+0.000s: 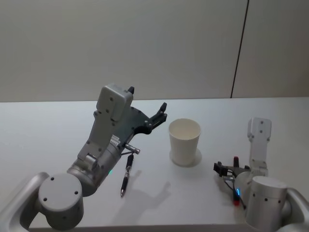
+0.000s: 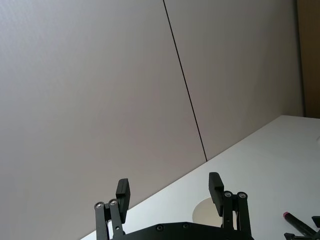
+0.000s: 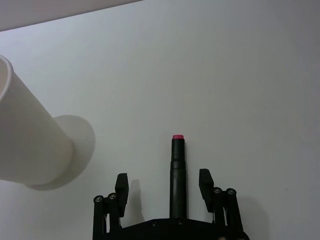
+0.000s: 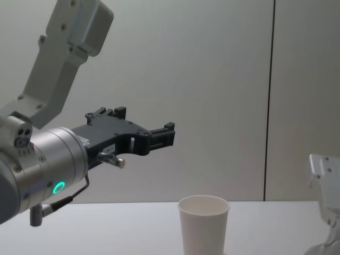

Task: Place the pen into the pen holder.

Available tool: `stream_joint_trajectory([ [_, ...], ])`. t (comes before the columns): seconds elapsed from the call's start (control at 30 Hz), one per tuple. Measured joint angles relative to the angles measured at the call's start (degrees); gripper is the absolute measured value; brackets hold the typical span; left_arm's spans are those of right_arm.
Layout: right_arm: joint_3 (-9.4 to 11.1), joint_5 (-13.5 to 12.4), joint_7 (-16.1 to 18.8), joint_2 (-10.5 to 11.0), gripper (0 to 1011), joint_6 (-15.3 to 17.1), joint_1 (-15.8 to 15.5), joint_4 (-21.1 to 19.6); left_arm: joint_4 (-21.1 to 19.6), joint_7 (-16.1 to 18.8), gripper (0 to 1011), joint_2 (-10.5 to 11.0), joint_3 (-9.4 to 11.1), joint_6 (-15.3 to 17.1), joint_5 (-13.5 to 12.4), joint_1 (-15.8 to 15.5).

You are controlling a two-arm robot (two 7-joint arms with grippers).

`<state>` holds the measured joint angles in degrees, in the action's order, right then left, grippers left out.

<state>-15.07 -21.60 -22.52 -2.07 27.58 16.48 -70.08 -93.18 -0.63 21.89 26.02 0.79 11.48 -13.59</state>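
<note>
The pen holder (image 1: 184,141), a plain white paper cup, stands upright at the table's middle. A black pen (image 1: 126,176) lies on the table left of it, under my raised left arm. My left gripper (image 1: 148,102) hangs open and empty in the air above the table, left of the cup; in the left wrist view its fingers (image 2: 123,192) are spread wide. My right gripper (image 3: 163,186) rests low at the near right, open, and a second black pen with a red tip (image 3: 177,170) lies between its fingers, touching neither. The cup (image 3: 30,145) stands beside it.
The white table (image 1: 43,130) runs back to a plain wall with a dark vertical seam (image 1: 239,53). Bare tabletop lies behind and to both sides of the cup.
</note>
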Motion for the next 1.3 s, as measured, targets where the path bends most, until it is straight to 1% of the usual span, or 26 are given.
stream_joint_trajectory([
  [0.03, 0.02, 0.00, 0.01, -0.07, 897, -0.04, 0.09, 0.29, 0.00, 0.00, 1004, 0.00, 0.00, 0.00, 0.00, 0.00],
  [0.07, 0.03, 0.00, 0.02, -0.13, 897, -0.10, 0.18, 0.51, 0.00, 0.00, 1004, 0.00, 0.00, 0.00, 0.00, 0.00],
  [0.1, 0.06, 0.00, 0.04, -0.25, 837, -0.17, 0.38, 0.97, 0.00, 0.00, 1004, 0.00, 0.00, 0.00, 0.00, 0.00],
  [0.13, 0.10, 0.00, 0.05, -0.36, 837, -0.24, 0.55, 1.37, 0.00, 0.00, 1004, 0.00, 0.00, 0.00, 0.00, 0.00],
  [0.2, 0.14, 0.01, 0.05, -0.45, 761, -0.32, 0.70, 1.76, 0.00, 0.00, 1004, 0.00, 0.00, 0.00, 0.00, 0.00],
  [0.23, 0.18, 0.02, 0.06, -0.50, 740, -0.34, 0.78, 1.96, 0.00, 0.00, 1004, 0.00, 0.00, 0.00, 0.00, 0.00],
  [0.27, 0.21, 0.03, 0.06, -0.56, 682, -0.37, 0.87, 2.20, 0.00, 0.00, 1004, 0.00, 0.00, 0.00, 0.00, 0.00],
  [0.33, 0.28, 0.06, 0.06, -0.68, 650, -0.46, 1.08, 2.67, 0.00, 0.00, 1004, 0.00, 0.00, 0.00, 0.00, 0.00],
  [0.37, 0.31, 0.08, 0.06, -0.74, 601, -0.50, 1.18, 2.86, 0.00, 0.00, 1004, 0.00, 0.00, 0.00, 0.00, 0.00],
  [0.47, 0.42, 0.18, 0.05, -0.88, 517, -0.63, 1.43, 3.41, 0.00, 0.01, 1004, 0.00, 0.00, 0.00, 0.00, 0.00],
  [0.53, 0.49, 0.21, 0.05, -0.94, 435, -0.68, 1.55, 3.67, 0.00, 0.01, 1004, 0.00, 0.00, 0.00, 0.00, 0.00],
  [0.6, 0.58, 0.26, 0.04, -1.04, 393, -0.76, 1.68, 3.98, 0.00, 0.00, 1004, 0.00, 0.00, 0.00, 0.00, 0.00],
  [0.67, 0.63, 0.28, 0.04, -1.08, 313, -0.81, 1.74, 4.17, 0.00, 0.00, 1004, 0.00, 0.00, 0.00, 0.00, 0.00],
  [0.73, 0.73, 0.30, 0.03, -1.15, 276, -0.85, 1.81, 4.38, 0.00, 0.00, 1004, 0.00, 0.00, 0.00, 0.00, 0.00],
  [0.77, 0.75, 0.31, 0.03, -1.17, 218, -0.85, 1.83, 4.44, 0.00, 0.00, 1004, 0.00, 0.00, 0.00, 0.00, 0.00],
  [0.83, 0.79, 0.35, 0.04, -1.24, 189, -0.91, 1.88, 4.56, 0.00, 0.00, 1004, 0.00, 0.00, 0.00, 0.00, 0.00],
  [1.0, 0.85, 0.73, 0.37, -1.28, 185, -1.33, 1.82, 4.55, 0.00, 0.00, 1004, 0.00, 0.00, 0.00, 0.00, 0.00],
  [1.17, 0.86, 1.48, 1.17, -1.20, 185, -2.45, 1.43, 3.71, 0.00, 0.00, 1004, 0.00, 0.00, 0.00, 0.00, 0.00],
  [1.3, 0.80, 2.49, 2.28, -0.99, 185, -4.05, 0.87, 2.47, 0.00, 0.00, 1004, 0.00, 0.00, 0.00, 0.00, 0.00],
])
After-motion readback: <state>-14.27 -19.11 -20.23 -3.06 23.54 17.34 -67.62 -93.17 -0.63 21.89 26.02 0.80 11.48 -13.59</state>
